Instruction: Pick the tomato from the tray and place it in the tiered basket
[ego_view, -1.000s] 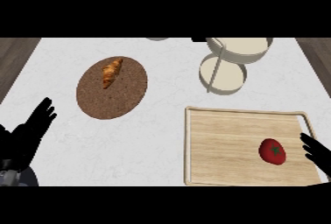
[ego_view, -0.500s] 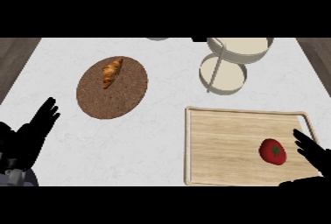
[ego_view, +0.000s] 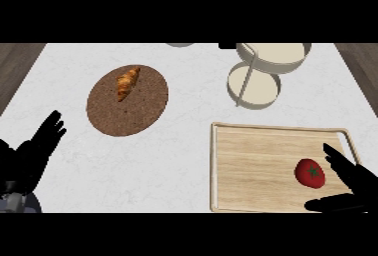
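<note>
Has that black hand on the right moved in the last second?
Yes. The right hand has slid leftward over the wooden tray, closer to the tomato.

Open R hand (ego_view: 353, 181) just beside tomato (ego_view: 310, 172) on tray (ego_view: 251, 165); L hand (ego_view: 33, 152) rests.

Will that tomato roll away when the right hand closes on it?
Probably a little: the tomato looks round and smooth and lies free on the flat tray. The tray's raised rim would likely stop it. The open right hand already flanks it.

One tomato (ego_view: 310, 172), one croissant (ego_view: 128, 83), one tray (ego_view: 251, 165), two hands.
</note>
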